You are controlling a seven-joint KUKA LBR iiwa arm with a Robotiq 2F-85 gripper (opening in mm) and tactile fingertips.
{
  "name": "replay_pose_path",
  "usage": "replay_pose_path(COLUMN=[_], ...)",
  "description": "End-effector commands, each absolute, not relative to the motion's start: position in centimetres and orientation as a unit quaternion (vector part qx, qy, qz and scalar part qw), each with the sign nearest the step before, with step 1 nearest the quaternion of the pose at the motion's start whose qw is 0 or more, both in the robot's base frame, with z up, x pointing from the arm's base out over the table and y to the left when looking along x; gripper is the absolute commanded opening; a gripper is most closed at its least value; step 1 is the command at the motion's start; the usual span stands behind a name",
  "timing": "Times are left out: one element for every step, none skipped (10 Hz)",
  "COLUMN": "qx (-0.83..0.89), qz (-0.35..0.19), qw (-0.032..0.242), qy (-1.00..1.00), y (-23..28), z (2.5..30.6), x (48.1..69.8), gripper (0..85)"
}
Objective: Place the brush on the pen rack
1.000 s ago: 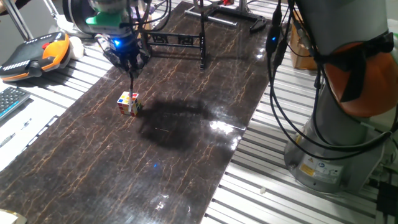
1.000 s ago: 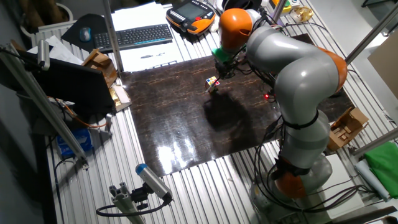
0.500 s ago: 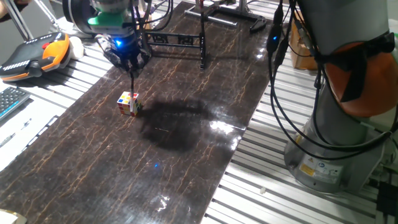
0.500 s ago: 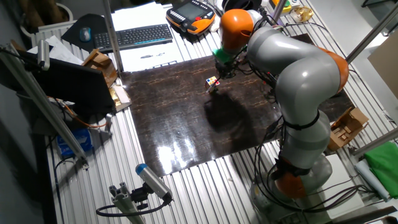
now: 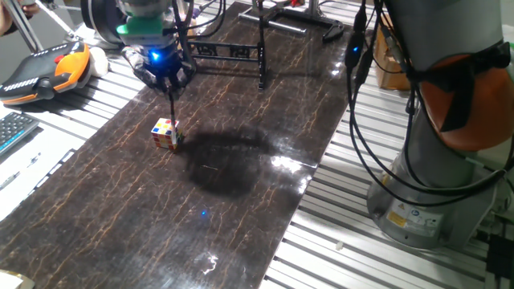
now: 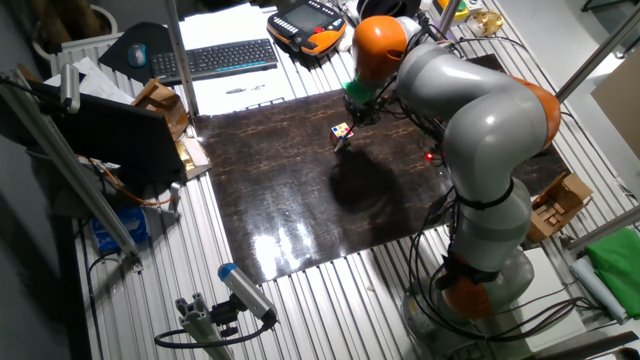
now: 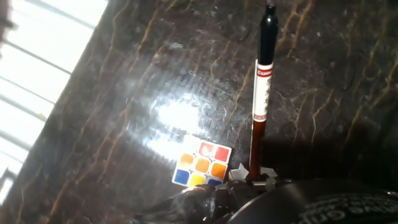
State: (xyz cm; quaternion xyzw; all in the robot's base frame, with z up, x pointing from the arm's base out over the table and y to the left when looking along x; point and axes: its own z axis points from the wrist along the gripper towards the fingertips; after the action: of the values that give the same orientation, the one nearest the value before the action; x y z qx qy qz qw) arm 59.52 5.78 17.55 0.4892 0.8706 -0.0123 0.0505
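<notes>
My gripper (image 5: 169,85) is shut on the brush (image 5: 171,106), which hangs almost upright below it, tip down, just above the multicoloured cube (image 5: 166,133). In the hand view the brush (image 7: 260,93) has a red-brown shaft, a white label and a dark end pointing at the table; the gripper (image 7: 254,182) clamps its near end beside the cube (image 7: 202,165). The pen rack (image 5: 227,53), a black frame with upright legs and a lattice crossbar, stands behind the gripper at the far end of the table. In the other fixed view the gripper (image 6: 357,107) hangs over the cube (image 6: 342,131); the rack is hidden by the arm.
The dark marbled tabletop (image 5: 241,185) is flanked by ribbed aluminium rails. An orange teach pendant (image 5: 48,71) and a keyboard (image 5: 12,128) lie to the left. The robot base and cables (image 5: 438,160) stand on the right. A tall black post (image 5: 263,44) rises by the rack.
The gripper with the brush has turned slightly but kept its place above the cube. The cube and rack have not moved.
</notes>
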Motion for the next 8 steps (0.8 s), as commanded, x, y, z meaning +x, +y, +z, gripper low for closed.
replay_pose_path(qx=[0.483, 0.484, 0.501, 0.510, 0.518, 0.525, 0.532, 0.534], qz=[-0.013, -0.011, -0.009, -0.013, -0.021, -0.023, -0.019, -0.017], qw=[0.053, 0.058, 0.068, 0.077, 0.084, 0.086, 0.083, 0.082], qy=[0.874, 0.873, 0.862, 0.856, 0.851, 0.847, 0.842, 0.841], y=[5.8, 5.5, 4.3, 3.2, 2.0, 0.9, -0.4, -1.4], z=[17.6, 17.8, 19.0, 19.8, 20.6, 21.3, 22.0, 22.4], x=[59.5, 59.7, 60.0, 60.2, 60.3, 60.4, 60.6, 60.6], gripper=[0.7, 0.7, 0.7, 0.7, 0.7, 0.7, 0.7, 0.7])
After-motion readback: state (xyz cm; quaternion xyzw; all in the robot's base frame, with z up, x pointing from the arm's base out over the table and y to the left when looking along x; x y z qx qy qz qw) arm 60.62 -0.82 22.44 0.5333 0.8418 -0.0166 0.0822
